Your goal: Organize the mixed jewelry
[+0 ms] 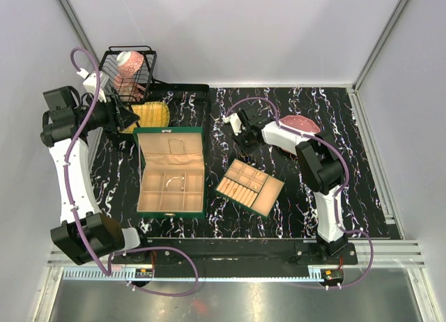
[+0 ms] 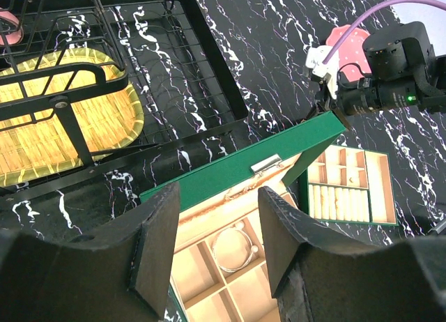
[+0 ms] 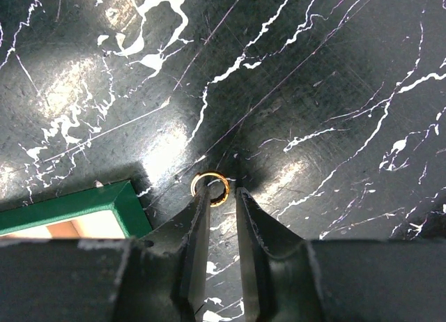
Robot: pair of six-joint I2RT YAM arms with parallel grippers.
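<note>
A small gold ring [image 3: 210, 188] lies on the black marbled table. My right gripper [image 3: 223, 193] is down at it with the jaws a narrow gap apart. The left fingertip covers part of the ring and the right one stands clear of it. In the top view this gripper [image 1: 240, 123] is right of the open green box [image 1: 169, 131]. My left gripper [image 2: 217, 217] is open and empty above the box's far-left part. A silver bangle [image 2: 233, 247] lies in one beige compartment. The pink plate [image 1: 298, 122] sits behind the right arm.
A beige compartment insert [image 1: 249, 187] lies tilted right of the box. A black wire basket [image 1: 129, 71] holding a pink cup stands at the back left. A yellow woven tray [image 1: 150, 115] rests on a black rack there. A green box corner [image 3: 104, 203] is close left of the ring.
</note>
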